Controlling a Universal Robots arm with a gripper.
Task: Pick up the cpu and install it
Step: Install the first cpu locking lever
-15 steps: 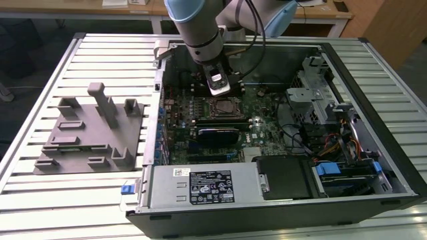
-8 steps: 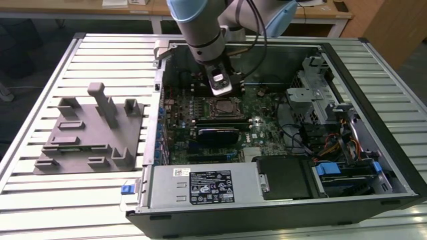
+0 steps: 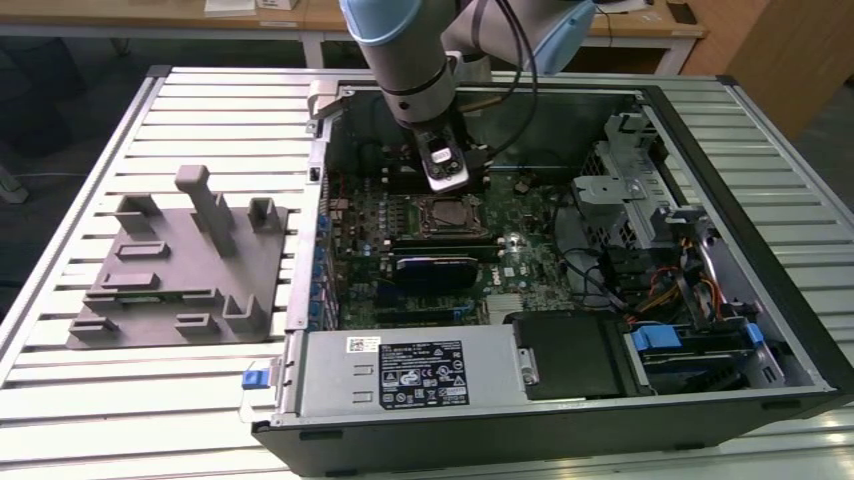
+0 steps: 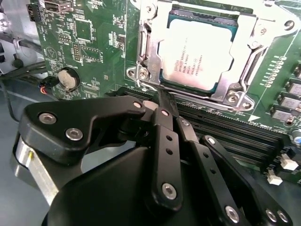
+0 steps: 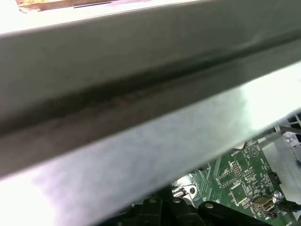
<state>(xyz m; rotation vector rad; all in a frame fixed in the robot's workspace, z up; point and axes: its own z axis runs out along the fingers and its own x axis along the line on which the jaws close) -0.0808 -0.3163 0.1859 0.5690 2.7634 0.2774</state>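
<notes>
The cpu [image 4: 196, 51] lies flat in its socket [image 4: 141, 70], just beyond the tips of the clenched, empty claw [image 4: 162, 106].

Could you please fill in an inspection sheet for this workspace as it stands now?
Surface: slatted metal table carrying an open computer case.
Job's things: cpu lies flat in the motherboard socket, inside its metal frame.
Clutter: grey plastic fixture on the table at the exterior view's left of the case.
Grippers: hand has its fingers closed together and holds nothing; its tips sit beside the socket's edge.
Cables: bundled coloured wires inside the case at the exterior view's right.
Surroundings: wooden desks behind the table.
</notes>
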